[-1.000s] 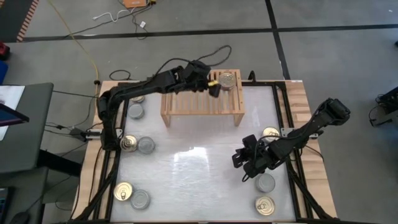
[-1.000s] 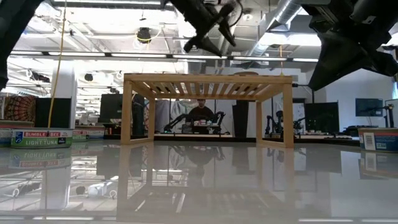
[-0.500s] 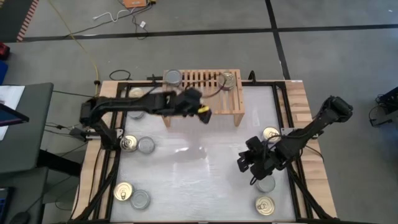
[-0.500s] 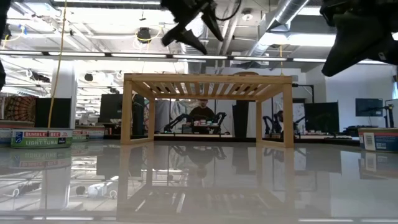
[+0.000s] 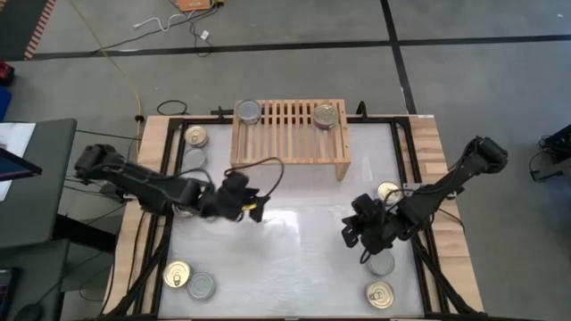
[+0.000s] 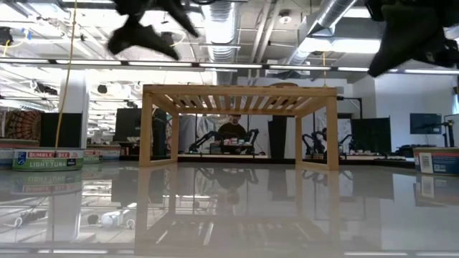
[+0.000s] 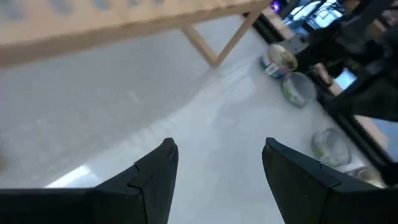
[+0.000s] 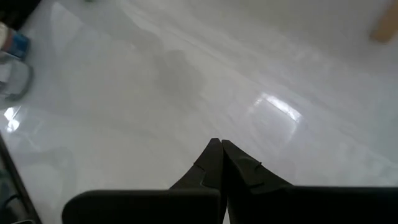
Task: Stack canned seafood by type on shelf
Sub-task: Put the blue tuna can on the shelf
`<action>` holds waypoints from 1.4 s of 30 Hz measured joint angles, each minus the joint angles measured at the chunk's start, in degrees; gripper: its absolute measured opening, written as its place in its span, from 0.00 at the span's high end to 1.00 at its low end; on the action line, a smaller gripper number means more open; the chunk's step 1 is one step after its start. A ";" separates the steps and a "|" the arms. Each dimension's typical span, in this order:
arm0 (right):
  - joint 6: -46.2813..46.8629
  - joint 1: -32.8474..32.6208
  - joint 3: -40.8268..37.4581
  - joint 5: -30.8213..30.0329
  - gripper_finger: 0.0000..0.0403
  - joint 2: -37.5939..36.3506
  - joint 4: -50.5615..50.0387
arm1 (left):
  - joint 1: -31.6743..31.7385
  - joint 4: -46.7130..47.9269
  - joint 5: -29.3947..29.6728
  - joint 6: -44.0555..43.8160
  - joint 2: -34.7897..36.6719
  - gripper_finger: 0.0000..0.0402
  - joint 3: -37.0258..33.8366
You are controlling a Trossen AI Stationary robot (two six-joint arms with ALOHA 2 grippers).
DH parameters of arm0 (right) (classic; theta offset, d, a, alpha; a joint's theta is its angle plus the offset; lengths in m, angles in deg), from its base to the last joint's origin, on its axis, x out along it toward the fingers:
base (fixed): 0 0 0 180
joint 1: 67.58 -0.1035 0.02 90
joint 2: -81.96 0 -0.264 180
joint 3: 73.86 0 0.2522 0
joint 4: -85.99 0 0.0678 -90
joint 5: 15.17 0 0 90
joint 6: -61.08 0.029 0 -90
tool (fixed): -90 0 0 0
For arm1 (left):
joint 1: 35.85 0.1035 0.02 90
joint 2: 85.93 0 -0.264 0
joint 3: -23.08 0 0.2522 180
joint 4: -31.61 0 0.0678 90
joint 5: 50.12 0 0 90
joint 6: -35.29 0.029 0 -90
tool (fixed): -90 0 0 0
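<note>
The light-wood shelf stands at the table's far middle. Two cans rest by their bottoms on its slatted top: a silver one at the left end and another at the right end. My left gripper hangs open and empty over the bare table, near and left of the shelf; its own view shows only tabletop between the fingers. My right gripper is shut and empty above the table's right half.
Loose cans lie along the left edge: a gold one, a silver one, a pair halfway along, and a pair near the front. On the right lie a gold can, a silver one and a gold one.
My left gripper has swung from above the shelf's right end, beside the can there, toward the table's left and near edge and has come down lower, still open and empty. Both cans on the shelf have stayed in place.
</note>
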 joint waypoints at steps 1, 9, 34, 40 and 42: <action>-1.27 0.71 0.76 0.07 0.94 -0.43 -0.13 | -0.97 -0.12 1.39 -0.94 0.85 0.44 -1.32; -17.04 11.01 12.05 1.05 0.95 -0.70 -2.96 | -3.50 -0.77 2.94 -2.61 9.46 0.44 -12.38; -44.27 52.46 18.99 19.74 0.96 11.36 4.05 | 3.99 -4.82 1.16 20.82 35.12 0.44 -23.95; -46.55 54.52 18.99 19.61 0.96 12.31 6.83 | 5.44 -3.45 0.77 22.02 35.84 0.44 -23.97; -46.76 55.21 18.99 18.21 0.96 12.50 7.71 | 5.91 -3.02 0.61 22.20 35.80 0.44 -23.97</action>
